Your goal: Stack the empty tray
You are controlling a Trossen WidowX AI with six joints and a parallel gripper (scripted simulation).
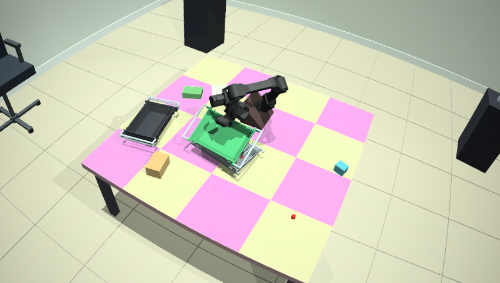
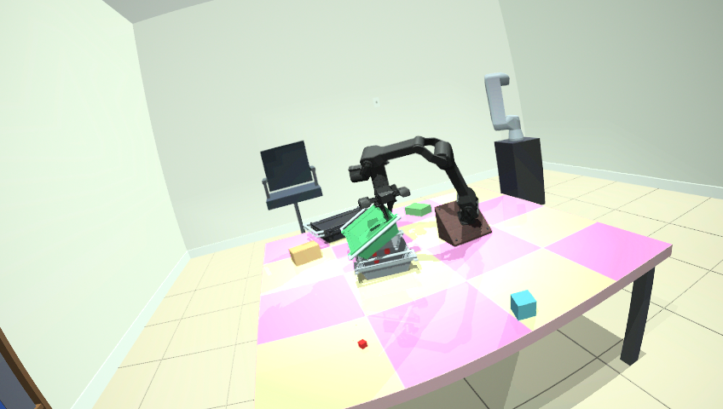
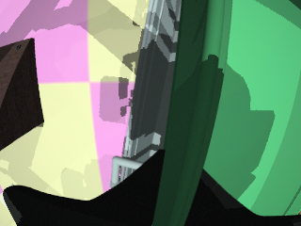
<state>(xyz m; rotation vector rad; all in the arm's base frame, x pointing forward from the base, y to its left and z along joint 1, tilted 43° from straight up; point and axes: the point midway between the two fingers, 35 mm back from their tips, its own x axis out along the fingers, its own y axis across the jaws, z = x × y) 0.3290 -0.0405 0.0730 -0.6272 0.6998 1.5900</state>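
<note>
The green empty tray point(image 1: 233, 141) point(image 2: 364, 232) point(image 3: 265, 56) is in my gripper point(image 1: 232, 119) point(image 2: 388, 212) point(image 3: 171, 158), which is shut on its long side wall near the arm. The tray hangs steeply tilted, its far side lower, above and partly over the grey loaded tray point(image 2: 388, 272) point(image 3: 152, 94). Its own wire bars stick out past its ends. The grey tray stands on the table with red blocks point(image 1: 242, 157) point(image 2: 386, 251) inside. The green tray hides much of it. Wire shows along its near end in the exterior view; I cannot tell how both its bars lie.
A black tray point(image 1: 154, 119) point(image 2: 332, 225) with wire bars stands to the left. Also on the table are an orange block point(image 1: 157, 164) point(image 2: 305, 253), a green block point(image 1: 192, 92) point(image 2: 418, 209), a cyan block point(image 1: 341, 168) point(image 2: 523, 305), a small red block point(image 1: 293, 216) point(image 2: 361, 343) and the arm's brown base point(image 1: 255, 117) point(image 2: 451, 227) point(image 3: 19, 94).
</note>
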